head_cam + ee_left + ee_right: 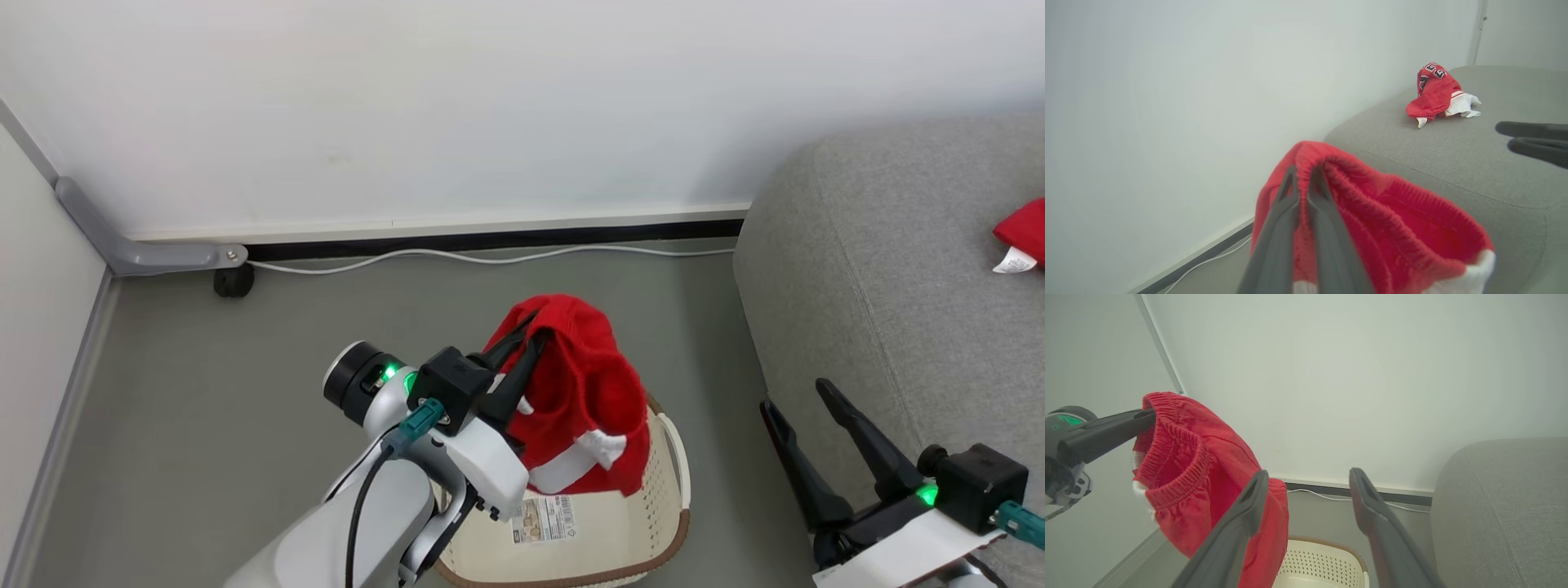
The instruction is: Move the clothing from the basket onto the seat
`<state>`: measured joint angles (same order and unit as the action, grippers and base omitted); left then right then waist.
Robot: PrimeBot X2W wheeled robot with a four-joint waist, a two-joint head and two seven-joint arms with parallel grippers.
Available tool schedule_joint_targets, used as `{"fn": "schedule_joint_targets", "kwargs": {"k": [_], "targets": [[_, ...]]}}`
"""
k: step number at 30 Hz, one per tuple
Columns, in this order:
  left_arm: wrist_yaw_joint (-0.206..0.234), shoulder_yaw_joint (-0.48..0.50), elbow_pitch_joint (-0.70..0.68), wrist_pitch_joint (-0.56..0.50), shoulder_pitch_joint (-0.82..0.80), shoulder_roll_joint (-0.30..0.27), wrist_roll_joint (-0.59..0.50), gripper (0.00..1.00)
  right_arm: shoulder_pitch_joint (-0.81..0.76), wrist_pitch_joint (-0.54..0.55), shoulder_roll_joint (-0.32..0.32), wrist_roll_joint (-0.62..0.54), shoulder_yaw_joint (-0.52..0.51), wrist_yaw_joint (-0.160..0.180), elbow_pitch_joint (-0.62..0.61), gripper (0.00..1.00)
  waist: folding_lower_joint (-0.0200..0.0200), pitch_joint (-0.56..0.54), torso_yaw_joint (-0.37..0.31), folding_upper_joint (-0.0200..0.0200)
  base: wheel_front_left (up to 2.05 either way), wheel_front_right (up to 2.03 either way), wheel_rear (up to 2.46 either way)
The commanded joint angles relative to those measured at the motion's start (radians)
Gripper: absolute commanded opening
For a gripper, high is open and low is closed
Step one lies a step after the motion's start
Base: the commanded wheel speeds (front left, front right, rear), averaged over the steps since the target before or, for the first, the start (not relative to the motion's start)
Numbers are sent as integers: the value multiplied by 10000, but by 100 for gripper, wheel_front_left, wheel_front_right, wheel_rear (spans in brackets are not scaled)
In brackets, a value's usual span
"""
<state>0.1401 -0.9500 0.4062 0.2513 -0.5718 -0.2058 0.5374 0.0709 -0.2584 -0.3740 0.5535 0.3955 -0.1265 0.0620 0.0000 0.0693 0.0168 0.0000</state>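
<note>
holding a red garment up over the basket

reaching in from the left of the basket (665, 506), the left gripper (532, 331) has its jaws pressed together on the elastic waistband of a red garment (588, 384). the garment hangs straight above the basket, its white-trimmed lower edge dangling at the basket's mouth, over the paper label (545, 518) inside. from the left wrist, the two dark fingers (1286, 212) pinch a fold of ribbed red cloth (1396, 228). behind the basket a white cable (490, 257) runs along the foot of the wall. right of the basket, the right gripper (796, 396) hangs with its jaws wide apart and nothing between them. further right of the basket stands the grey seat (882, 269), and on its cushion lies a crumpled red jersey (1433, 94) with a white tag.
</note>
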Motion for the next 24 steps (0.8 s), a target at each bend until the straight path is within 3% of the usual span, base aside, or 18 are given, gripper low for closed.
{"fn": "schedule_joint_targets", "kwargs": {"k": [1, 13, 24], "targets": [[-132, 613, -598, 104, -127, -155, -93, 0, -9, -34, -71, -85, 189, -42, -49, 100, 0, -136, 21, 0, 0, 0, 0], [-286, 1078, -1836, 57, -342, -237, -143, 0, 52, -34, 120, -261, 803, -42, 164, 100, 0, -195, -38, 0, 0, 0, 0], [-241, 920, -2042, 1, -513, 39, -163, 0, 906, -34, -188, -601, 2310, -42, -1140, 100, 0, -42, -11, 0, 0, 0, 0]]}}
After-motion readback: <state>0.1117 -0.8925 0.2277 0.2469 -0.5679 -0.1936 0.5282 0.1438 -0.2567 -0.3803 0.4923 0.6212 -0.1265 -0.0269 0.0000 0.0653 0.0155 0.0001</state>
